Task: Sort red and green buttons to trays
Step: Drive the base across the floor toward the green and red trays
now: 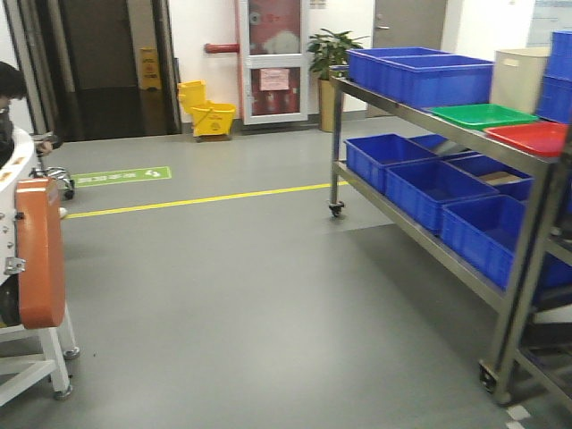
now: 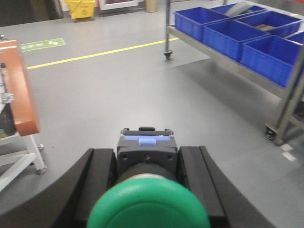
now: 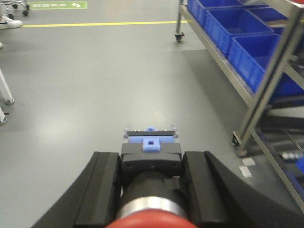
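Observation:
In the left wrist view my left gripper (image 2: 147, 161) is shut on a green button (image 2: 148, 204), a round green cap on a dark grey switch body with a blue tab. In the right wrist view my right gripper (image 3: 151, 164) is shut on a red button (image 3: 151, 219) with a silver ring and the same grey body. Both are held above the grey floor. In the front view the green tray (image 1: 481, 115) and the red tray (image 1: 534, 137) lie side by side on the top shelf of a steel rack at the right. Neither gripper shows in the front view.
The steel rack (image 1: 420, 125) on castors carries deep blue crates (image 1: 420, 71) on top and more on its lower shelf (image 1: 429, 192), plus a cream tub (image 1: 518, 79). An orange-padded white frame (image 1: 40, 250) stands at left. A yellow floor line (image 1: 197, 198) crosses ahead.

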